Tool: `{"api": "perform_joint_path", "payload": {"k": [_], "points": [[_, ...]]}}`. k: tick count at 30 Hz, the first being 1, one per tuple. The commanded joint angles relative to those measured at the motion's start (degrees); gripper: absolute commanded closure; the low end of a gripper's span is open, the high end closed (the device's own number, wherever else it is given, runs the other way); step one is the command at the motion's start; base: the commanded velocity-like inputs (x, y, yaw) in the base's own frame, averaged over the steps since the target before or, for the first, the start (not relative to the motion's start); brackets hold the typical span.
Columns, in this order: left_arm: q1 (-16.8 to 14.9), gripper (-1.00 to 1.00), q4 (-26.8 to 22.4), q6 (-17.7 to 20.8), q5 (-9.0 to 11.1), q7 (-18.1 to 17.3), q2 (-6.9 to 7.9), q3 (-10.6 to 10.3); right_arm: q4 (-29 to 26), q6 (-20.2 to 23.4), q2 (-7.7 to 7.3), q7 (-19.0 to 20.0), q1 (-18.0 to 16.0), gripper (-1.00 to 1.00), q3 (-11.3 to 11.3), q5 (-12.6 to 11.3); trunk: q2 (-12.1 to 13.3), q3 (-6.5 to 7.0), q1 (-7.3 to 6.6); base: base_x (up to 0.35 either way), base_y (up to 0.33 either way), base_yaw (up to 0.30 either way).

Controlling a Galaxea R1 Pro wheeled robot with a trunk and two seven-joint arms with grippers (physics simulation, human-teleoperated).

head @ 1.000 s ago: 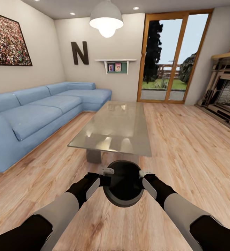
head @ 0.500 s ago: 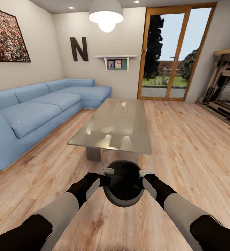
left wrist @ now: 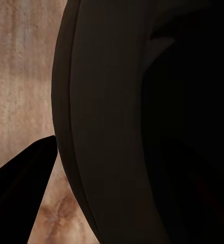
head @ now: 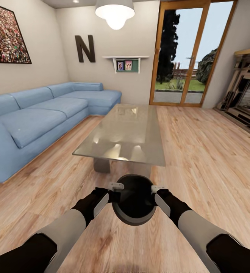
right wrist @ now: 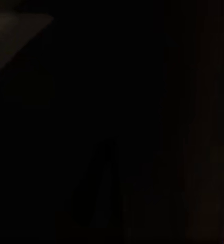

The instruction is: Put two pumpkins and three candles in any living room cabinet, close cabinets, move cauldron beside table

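So the cauldron is held up in front of the robot between both arms, mouth facing up, above the wooden floor. The left gripper is pressed against the pot's left rim and the right gripper against its right rim, so it's clamped from both sides. Whether either set of fingers is actually closed on the rim or just pushed against it can't be told from the head view, since the fingertips are hidden by the pot's edge.

In the left wrist view the cauldron's dark curved wall is seen very close, with a strip of floor beside it. The right wrist view is almost totally black, so nothing useful can be made out there.

The table, with its glossy top, is seen just beyond the cauldron, its near edge close to the pot. A blue sofa is seen along the left wall, and a glass door at the far end.
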Motion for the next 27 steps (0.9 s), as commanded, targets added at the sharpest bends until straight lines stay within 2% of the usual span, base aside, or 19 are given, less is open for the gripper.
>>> {"api": "perform_joint_path", "payload": {"k": [1,27], "points": [[0.0,1.00,-0.9,-1.2,1.2,0.4,0.05,-1.1,0.1,0.5,-0.46,-0.6,-0.1,1.00,-0.2,0.9,0.0,-0.14,-0.02,0.000,0.000,0.000],[0.0,1.00,-0.9,-1.2,1.2,0.4,0.05,-1.1,0.1,0.5,-0.47,-0.6,-0.1,1.00,-0.2,0.9,0.0,-2.54,-0.02,0.000,0.000,0.000]]}}
